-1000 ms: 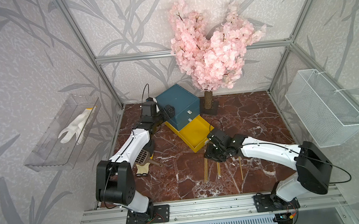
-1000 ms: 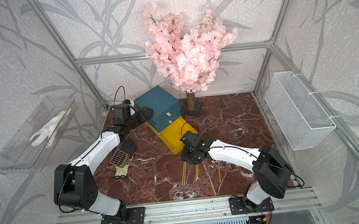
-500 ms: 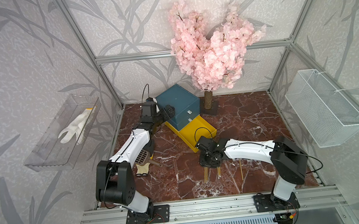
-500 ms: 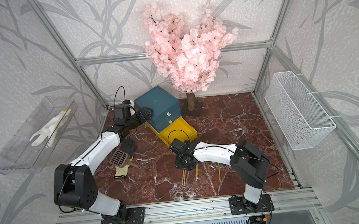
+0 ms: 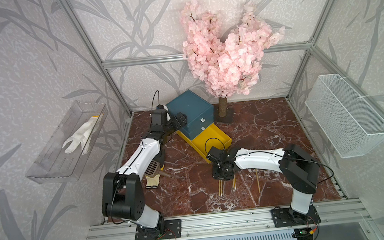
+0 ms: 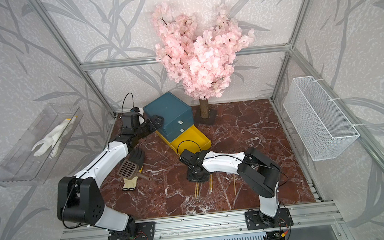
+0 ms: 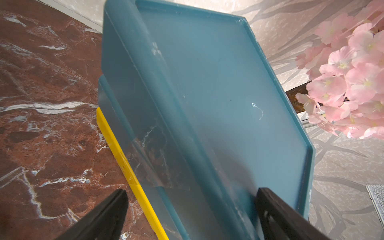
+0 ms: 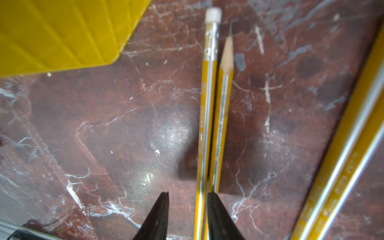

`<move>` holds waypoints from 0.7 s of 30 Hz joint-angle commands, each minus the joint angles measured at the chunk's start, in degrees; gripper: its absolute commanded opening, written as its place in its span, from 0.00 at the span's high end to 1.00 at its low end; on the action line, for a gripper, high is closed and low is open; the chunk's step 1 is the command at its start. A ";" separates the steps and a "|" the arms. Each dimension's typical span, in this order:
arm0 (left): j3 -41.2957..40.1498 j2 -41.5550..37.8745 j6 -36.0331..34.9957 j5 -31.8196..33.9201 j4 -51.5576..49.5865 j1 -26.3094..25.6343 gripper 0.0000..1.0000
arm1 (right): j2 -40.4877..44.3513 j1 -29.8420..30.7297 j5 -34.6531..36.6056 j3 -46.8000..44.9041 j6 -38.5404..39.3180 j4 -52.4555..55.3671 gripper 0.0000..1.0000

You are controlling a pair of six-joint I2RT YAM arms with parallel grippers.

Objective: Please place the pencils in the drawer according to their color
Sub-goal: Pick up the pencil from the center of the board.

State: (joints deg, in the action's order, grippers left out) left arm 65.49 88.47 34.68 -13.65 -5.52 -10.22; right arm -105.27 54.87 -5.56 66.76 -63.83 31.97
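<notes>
**benchbot_fan:** Now that the right arm has tucked its elbow in and shifted a bit across, the right end effector [image 8: 188, 195] sits low over the yellow pencils [image 8: 207, 124] on the bench [image 5: 271, 127]. A second ago its fingers were spread wider too.

**yam_lurker:** Yeah, narrowed but not closed. In the wrist view they're apart. One pencil of a touching pair runs up between them, hugging one finger, and its neighbour slips behind that finger. There's bare bench showing on the other side, so nothing's clamped yet imo.

**benchbot_fan:** So the pick is lined up, not made. Where's everything else?

**yam_lurker:** In a top view I count five yellow ones, all flat on the bench in front of the yellow drawer [image 5: 201, 143]. One pair [image 5: 220, 187] and a second pair [image 5: 234, 185] poke out from under the end effector, and a single pencil [image 5: 257, 179] lies well apart. The drawer's pulled out at the bottom of the teal chest [image 5: 189, 104] and looks empty. Can't spot other colours.

**benchbot_fan:** Squeezing now might lift two at once. Same colour, so no harm. Left arm?

**yam_lurker:** Hasn't budged. The left end effector [image 7: 191, 191] is spread wide across the chest's top edge, one finger over the top and one past the side. Bracing it, I guess, but I can't tell if it presses.
</notes>
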 commanded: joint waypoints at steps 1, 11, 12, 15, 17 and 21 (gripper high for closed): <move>-4.06 2.41 -2.44 0.32 -14.16 -0.17 0.00 | -1.74 0.21 0.20 1.00 0.29 2.92 0.65; -4.06 2.50 -2.12 0.20 -13.99 -0.20 0.00 | -5.66 0.50 0.64 3.47 -0.46 8.34 0.70; -4.12 2.50 -2.15 0.20 -13.99 -0.16 0.00 | -5.91 0.50 0.60 3.38 -0.76 8.57 0.70; -4.15 2.42 -2.32 0.21 -14.15 -0.15 0.00 | -6.42 0.48 0.29 3.02 -1.27 8.68 0.70; -4.16 2.37 -2.35 0.33 -14.08 -0.07 0.00 | -6.66 0.58 0.29 3.05 -1.20 8.99 0.71; -4.17 2.41 -2.19 0.20 -13.87 -0.07 0.00 | -8.01 0.50 0.14 3.63 -1.34 9.39 0.77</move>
State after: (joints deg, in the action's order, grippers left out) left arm 65.47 88.47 34.72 -13.87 -5.50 -10.22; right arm -109.65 55.11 -6.02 71.00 -64.60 36.91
